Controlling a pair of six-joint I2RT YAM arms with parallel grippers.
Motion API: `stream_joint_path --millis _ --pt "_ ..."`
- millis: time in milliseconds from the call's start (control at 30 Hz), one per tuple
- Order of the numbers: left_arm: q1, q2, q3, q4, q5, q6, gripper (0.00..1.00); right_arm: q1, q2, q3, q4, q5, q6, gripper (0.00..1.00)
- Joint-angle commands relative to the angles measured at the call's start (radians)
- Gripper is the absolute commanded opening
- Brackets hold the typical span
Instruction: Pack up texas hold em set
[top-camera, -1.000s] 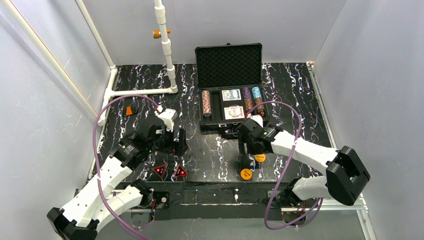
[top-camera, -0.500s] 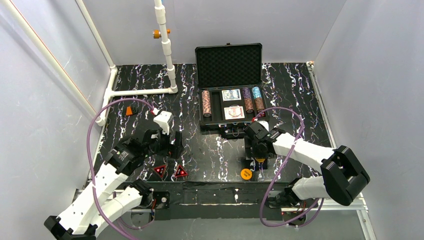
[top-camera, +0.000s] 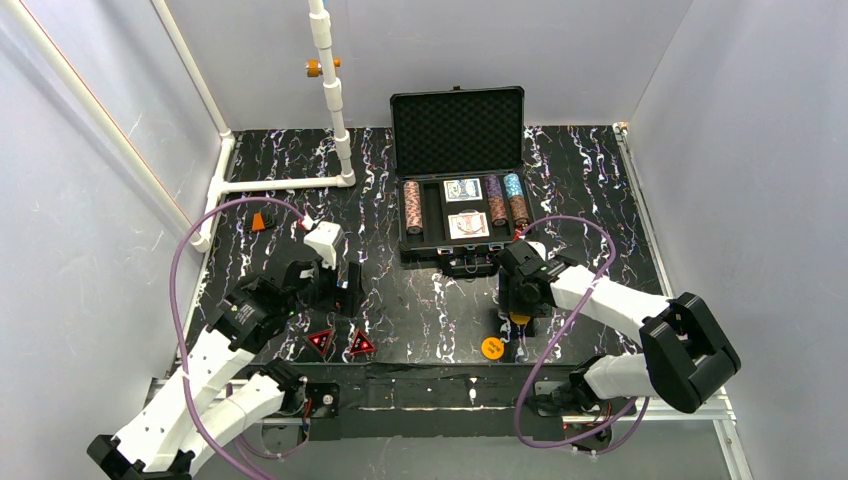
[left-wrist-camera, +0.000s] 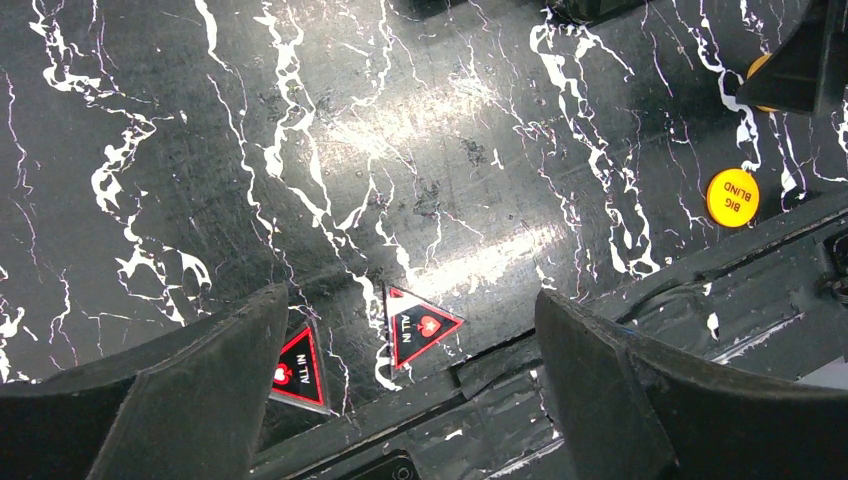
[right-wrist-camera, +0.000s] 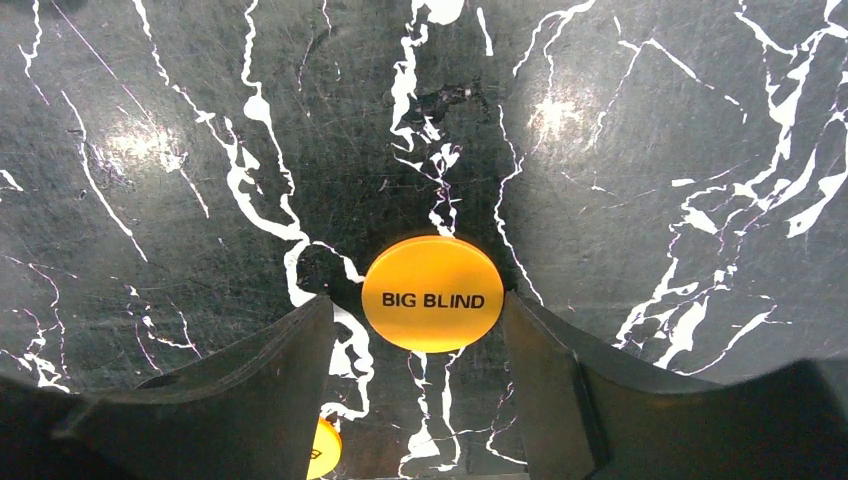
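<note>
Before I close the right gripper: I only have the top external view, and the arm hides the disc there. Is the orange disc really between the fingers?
Observer: Yes. In the right wrist view the orange disc, printed BIG BLIND, lies flat on the table between the open fingers of the right gripper.
Operator: Is it centred between them?
Observer: Not quite. The finger on that picture's right sits at the disc's edge, while a narrow strip of table shows between the disc and the other finger.
</note>
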Motion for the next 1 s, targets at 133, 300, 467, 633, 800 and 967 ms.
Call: stream_joint_path --millis 133,300,467,633,800,967 --pt "0.003 -0.036 -0.009 -0.013 -0.029 0.006 0.93 -0.007 0.061 -0.042 -0.004 -0.022 0.021 0.67" --pt "0.003 -0.041 -0.009 -0.016 -0.032 0.007 0.93 -0.007 0.076 -0.056 0.012 -0.036 0.024 0.62" --pt "0.003 -0.035 -0.009 -0.016 -0.031 0.009 0.93 -0.007 0.072 -0.052 0.022 -0.051 0.012 0.52" --pt "0.003 -0.026 -0.009 -0.015 -0.024 0.006 0.93 -0.005 0.042 -0.034 0.041 -0.082 -0.026 0.48" --pt "0.003 -0.016 -0.009 -0.011 -0.002 -0.005 0.93 0.004 -0.014 0.008 0.028 -0.098 -0.064 0.48" --pt "0.003 0.009 -0.011 0.010 0.036 -0.045 0.93 0.022 -0.047 0.045 0.023 -0.132 -0.089 0.48"
